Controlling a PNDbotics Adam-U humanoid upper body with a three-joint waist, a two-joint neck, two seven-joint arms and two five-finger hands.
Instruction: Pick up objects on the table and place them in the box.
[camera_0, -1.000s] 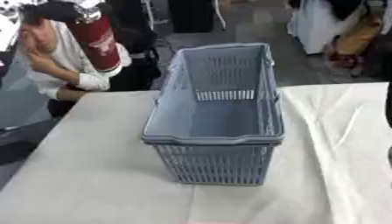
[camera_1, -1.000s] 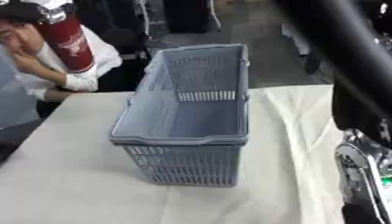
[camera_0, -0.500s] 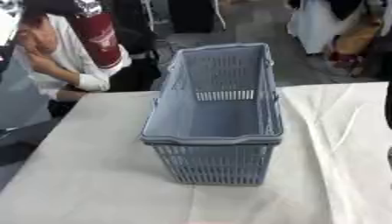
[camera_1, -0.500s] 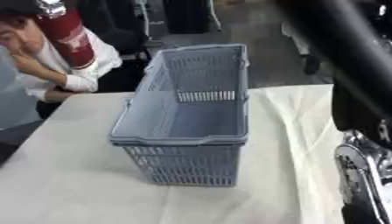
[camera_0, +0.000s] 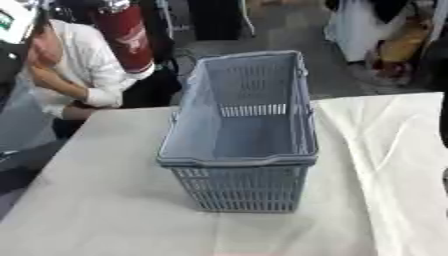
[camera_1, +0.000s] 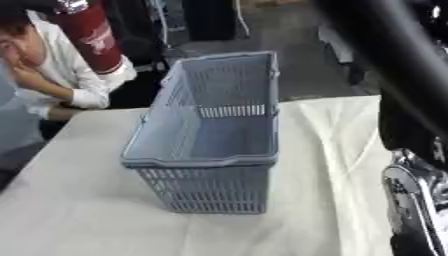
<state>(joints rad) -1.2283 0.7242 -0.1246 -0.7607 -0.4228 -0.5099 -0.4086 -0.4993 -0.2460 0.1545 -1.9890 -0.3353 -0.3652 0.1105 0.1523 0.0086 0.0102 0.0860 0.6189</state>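
Observation:
A grey-blue slatted plastic basket (camera_0: 236, 161) stands upright in the middle of the table, its long side running away from me. I see nothing inside it. No loose objects show on the cloth around it. My left hand shows in neither view; my right hand shows at the right eye view's upper right edge. My right arm (camera_1: 389, 75), black, crosses the right eye view's upper right, with a silver joint (camera_1: 409, 197) low at the right edge.
A pale cloth (camera_0: 96, 200) covers the table and lies wrinkled to the right of the basket (camera_0: 376, 150). The table's far edge runs just behind the basket. My left arm, a red cylinder (camera_0: 122, 35), shows above the far left corner.

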